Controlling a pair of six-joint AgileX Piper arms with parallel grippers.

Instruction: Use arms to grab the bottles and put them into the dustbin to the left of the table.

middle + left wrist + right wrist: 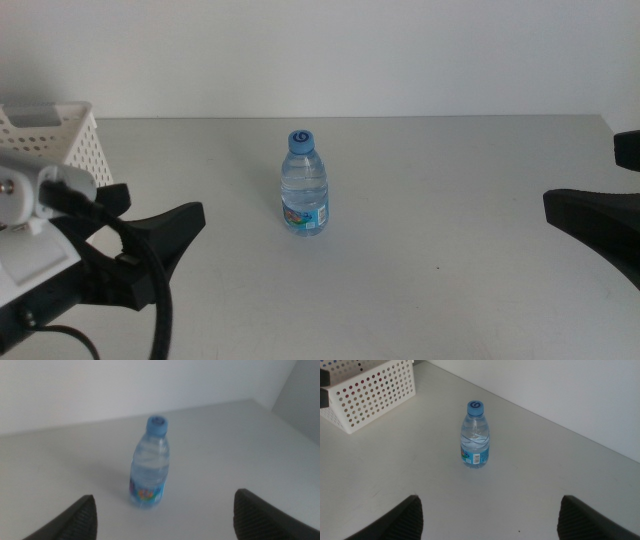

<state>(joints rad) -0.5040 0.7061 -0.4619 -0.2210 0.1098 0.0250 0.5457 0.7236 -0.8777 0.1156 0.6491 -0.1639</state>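
Note:
A small clear water bottle (305,185) with a blue cap stands upright in the middle of the table (450,290). It also shows in the left wrist view (150,465) and the right wrist view (475,437). My left gripper (150,205) is open and empty, to the left of the bottle and apart from it, with its jaws wide (167,510). My right gripper (600,185) is open and empty at the right edge, farther from the bottle (490,502). The white perforated dustbin (50,140) stands at the far left (370,395). The yellow drink bottle and red can are out of view.
A pale wall runs along the table's far edge. The left arm's thick black cable (155,300) loops at the bottom left.

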